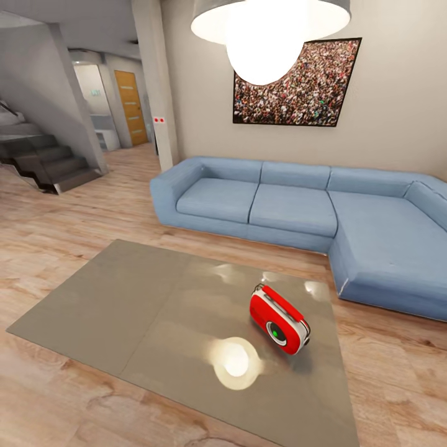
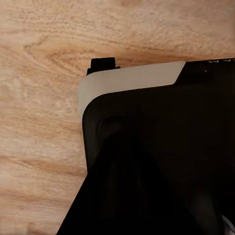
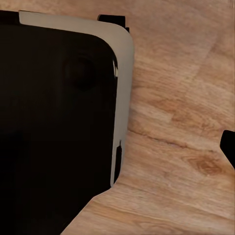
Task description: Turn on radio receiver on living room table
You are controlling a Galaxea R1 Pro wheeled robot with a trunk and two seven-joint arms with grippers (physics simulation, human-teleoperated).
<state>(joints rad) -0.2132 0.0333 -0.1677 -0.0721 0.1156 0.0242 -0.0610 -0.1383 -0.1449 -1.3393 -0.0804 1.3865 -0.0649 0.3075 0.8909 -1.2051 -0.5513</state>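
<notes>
Radio point(image 1: 279, 319) lies on the table point(image 1: 124, 304), toward the corner nearest the sofa point(image 1: 298, 205), just beside the lamp's bright reflection point(image 1: 234, 361), its dial with the green centre facing up and toward the camera. It looks small, rigid and light, a hard plastic shell likely to skid on the glossy top if pushed sideways, so a press on the face probably wants to come straight down, or with the body braced. The thick red bar handle along its upper edge seems thick enough to hold by; the white-banded sides offer another pinch. Both wrist views look past dark robot body onto the wood floor point(image 2: 44, 73), and I cannot tell whether either gripper is open or closed.
</notes>
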